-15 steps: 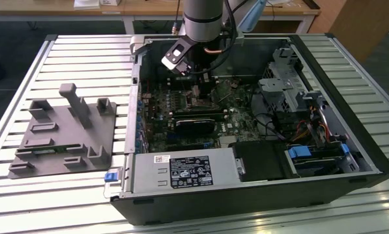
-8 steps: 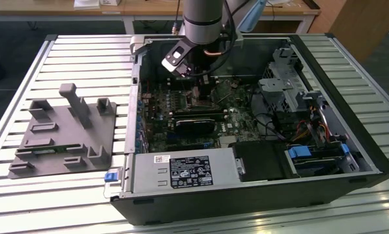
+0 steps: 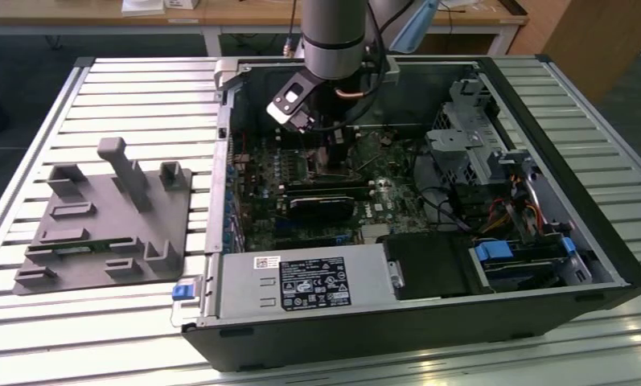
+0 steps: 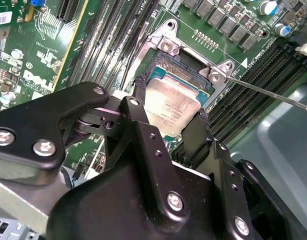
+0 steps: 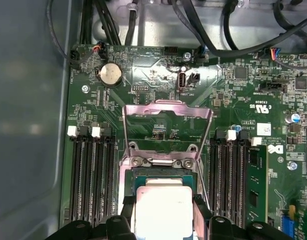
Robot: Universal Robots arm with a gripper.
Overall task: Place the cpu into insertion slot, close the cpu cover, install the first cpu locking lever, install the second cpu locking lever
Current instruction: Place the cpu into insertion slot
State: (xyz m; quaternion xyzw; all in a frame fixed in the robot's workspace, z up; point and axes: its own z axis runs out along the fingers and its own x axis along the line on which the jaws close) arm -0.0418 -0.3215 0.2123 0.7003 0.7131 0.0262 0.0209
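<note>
The grey arm (image 3: 331, 32) is hanging straight down from above. The black gripper (image 4: 171, 102) at its end is pointing down too. Its two fingers (image 4: 201, 135) are sitting one on each side of the chip (image 5: 162, 212) and are not squeezing it.

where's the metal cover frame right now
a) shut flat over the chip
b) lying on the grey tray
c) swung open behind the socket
c: the cover frame stands swung open, green board showing through its window, and the chip is uncovered.
</note>
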